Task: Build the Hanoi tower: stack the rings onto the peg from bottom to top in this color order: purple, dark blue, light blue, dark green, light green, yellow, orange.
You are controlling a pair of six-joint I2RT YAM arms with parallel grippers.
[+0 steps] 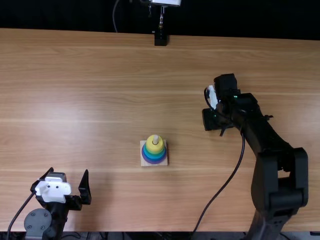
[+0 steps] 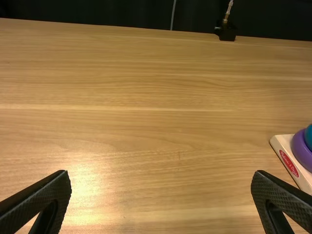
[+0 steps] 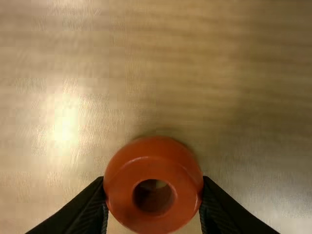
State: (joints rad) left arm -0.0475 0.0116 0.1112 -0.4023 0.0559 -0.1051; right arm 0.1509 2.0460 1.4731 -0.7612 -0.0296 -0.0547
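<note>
In the top view my right gripper is over the table to the right of and behind the ring tower. The right wrist view has the right gripper shut on the orange ring, one finger on each side, the hole facing the camera. The peg's wooden base carries stacked rings, with a yellow ring on top and the peg tip poking through. Lower on the stack are blue shades and a purple ring. My left gripper stands open at the near left; in its wrist view the left gripper holds nothing.
A black stand is at the table's far edge. A cable from the right arm loops across the table between the tower and that arm. The light brown table stretches behind the tower.
</note>
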